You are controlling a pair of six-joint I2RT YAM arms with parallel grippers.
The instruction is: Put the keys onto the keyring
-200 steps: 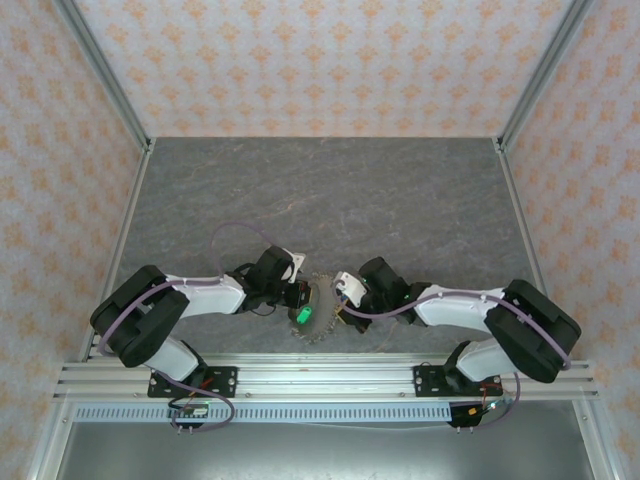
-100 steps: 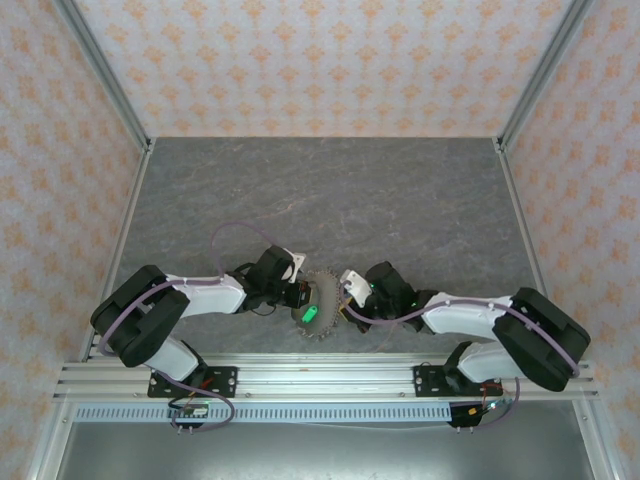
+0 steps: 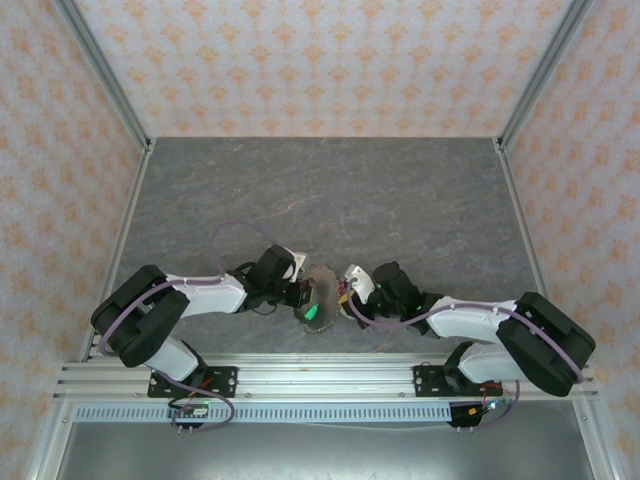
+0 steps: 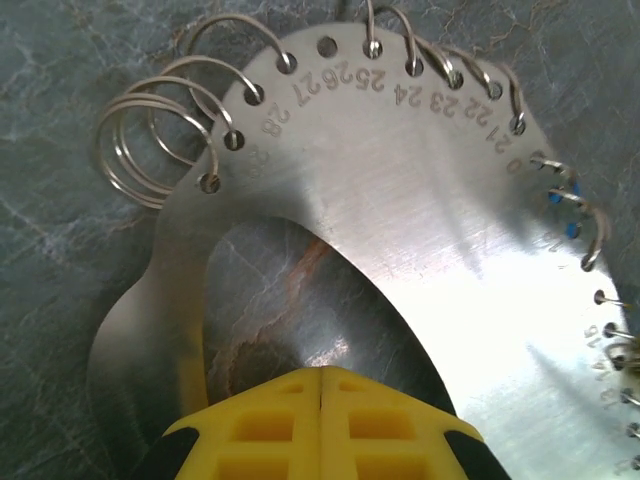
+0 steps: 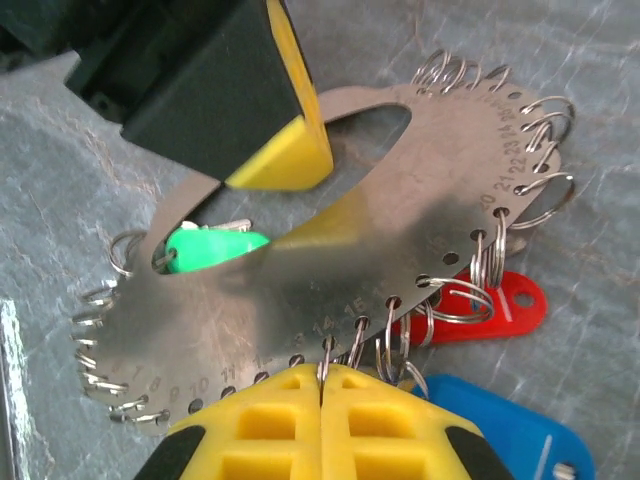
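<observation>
The keyring (image 5: 330, 260) is a flat metal disc with numbered holes and small split rings round its rim, and it lies between my arms near the front edge (image 3: 320, 290). A green key (image 5: 205, 247) shows through its oval opening, while a red key (image 5: 505, 300) and a blue key (image 5: 500, 425) hang from rim rings on the right. My right gripper (image 5: 322, 372) is shut on one thin split ring at the rim near hole 14. My left gripper (image 4: 320, 372) is shut, its tips at the edge of the oval opening, and I see nothing between them.
The grey stone-patterned table (image 3: 330, 190) stretches back to patterned walls on three sides. An aluminium rail (image 3: 320, 378) carrying both arm bases runs along the near edge, close in front of the disc.
My right gripper has shifted slightly up at the disc's rim. The disc has turned a little, carrying the green key rightward. My left arm has stayed put.
</observation>
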